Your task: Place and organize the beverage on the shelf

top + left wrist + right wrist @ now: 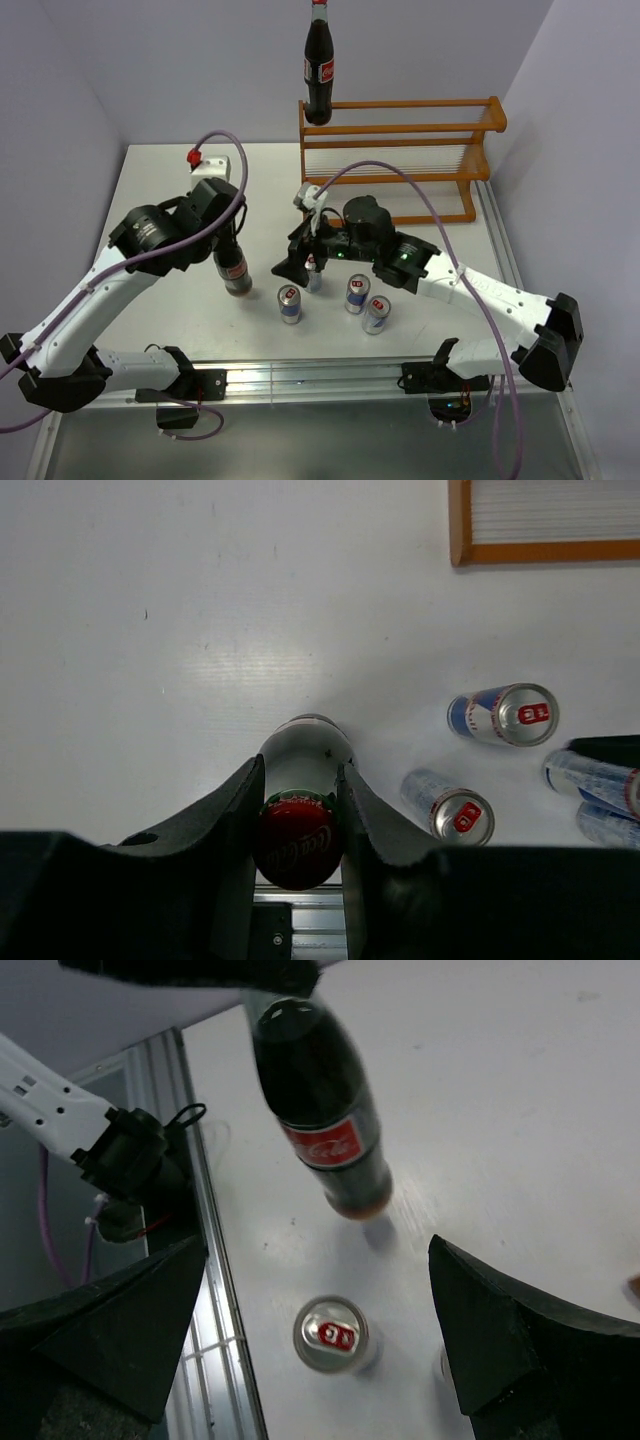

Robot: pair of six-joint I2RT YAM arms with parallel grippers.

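Observation:
My left gripper (pixel 298 798) is shut on the neck of a dark cola bottle (pixel 305 750) with a red cap, which hangs upright with its base close to the table. The top view has this bottle (pixel 236 275) under the left gripper (pixel 226 248). A second cola bottle (pixel 319 70) stands on the left end of the orange-brown shelf (pixel 420 128). Several blue-and-silver cans stand at the table's front, among them one (pixel 290 305), another (pixel 357 293) and a third (pixel 377 314). My right gripper (pixel 318 1260) is open above one can (pixel 335 1335); its jaws stand wide apart and hold nothing.
The metal rail (pixel 300 378) with both arm bases runs along the near table edge. Walls close in at the left, right and behind the shelf. The purple cables (pixel 235 160) loop above both arms.

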